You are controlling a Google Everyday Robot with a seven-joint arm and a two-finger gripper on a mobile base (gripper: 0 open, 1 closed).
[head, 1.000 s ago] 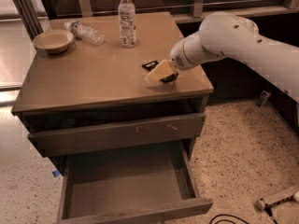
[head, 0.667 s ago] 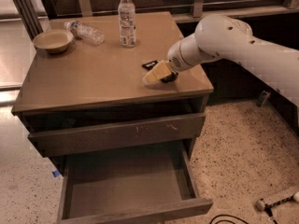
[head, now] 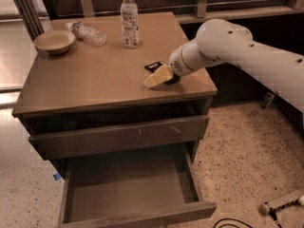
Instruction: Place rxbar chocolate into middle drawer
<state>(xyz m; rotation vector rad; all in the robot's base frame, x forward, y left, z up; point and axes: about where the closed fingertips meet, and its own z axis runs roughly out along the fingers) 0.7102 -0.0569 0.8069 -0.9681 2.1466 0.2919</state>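
So the pincer [head: 159,76] was down low on the surface [head: 95,80] near the right front corner, right up against the rxbar chocolate [head: 153,66], which lay flat just behind it. Honestly couldn't tell if the pincer was wide or narrow. The middle drawer [head: 128,184] sat pulled out below

Cabinet top [head: 95,84], items by clock position:
- Bowl [head: 53,41], tan, at 10 o'clock near the left edge.
- Lying bottle [head: 88,32], clear, on its side just at the bowl's 2 o'clock.
- Upright bottle [head: 128,19], clear with a white cap, at 12 o'clock.
- Rxbar chocolate [head: 153,66], flat and black, at 3 o'clock.
- Gripper [head: 158,76], on a white arm [head: 228,46] entering from 3 o'clock, low over the top at the bar's 5 o'clock; contact unclear.

Below the top:
- Scratched drawer [head: 118,137], slightly out.
- Middle drawer [head: 128,186], at 6 o'clock, pulled well out.
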